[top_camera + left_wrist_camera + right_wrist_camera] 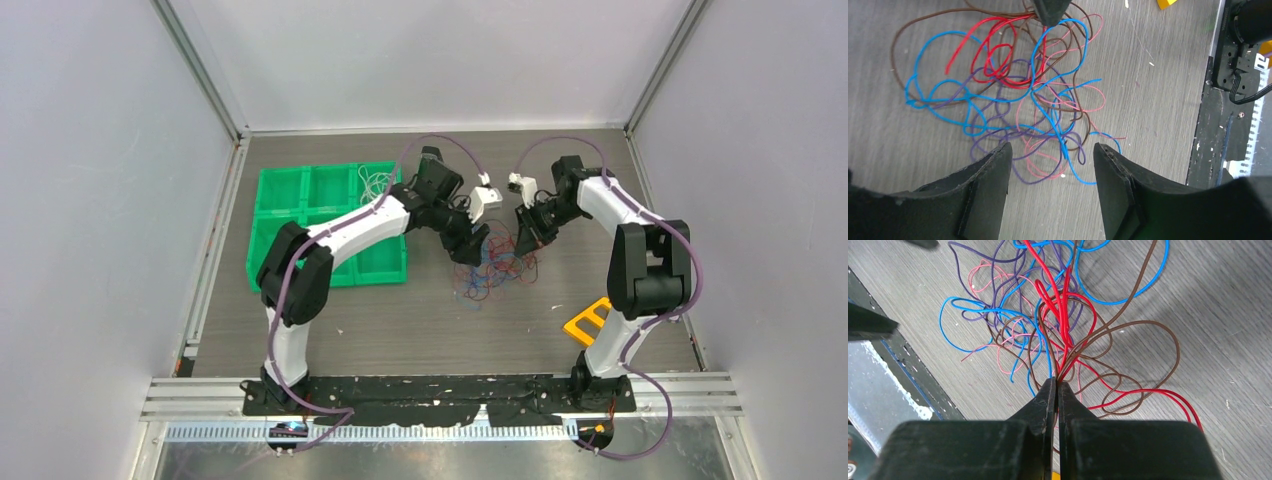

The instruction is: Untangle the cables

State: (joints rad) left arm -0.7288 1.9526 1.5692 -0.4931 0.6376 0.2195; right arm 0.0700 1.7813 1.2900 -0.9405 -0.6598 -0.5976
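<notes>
Tangled cables (497, 262) on the grey table (400, 320) between both arms, right gripper (1057, 386) closed, pinching red and brown strands, left gripper (1051, 150) part-open above the tangle, holding nothing

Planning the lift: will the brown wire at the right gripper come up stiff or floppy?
Probably floppy: the brown wire lies in loose curls. Likely light, being so thin. It may drag the red wire and blue wire, which cross it.

The left arm (345, 228) and right arm (612, 205) are white shells with black joints, each trailed by a purple hose (437, 137), on black bases (270, 392) at six o'clock. The left hand (1051, 146) and right hand (1057, 382) have matte black wedge-shaped fingers (980, 195), edges scuffed.
</notes>
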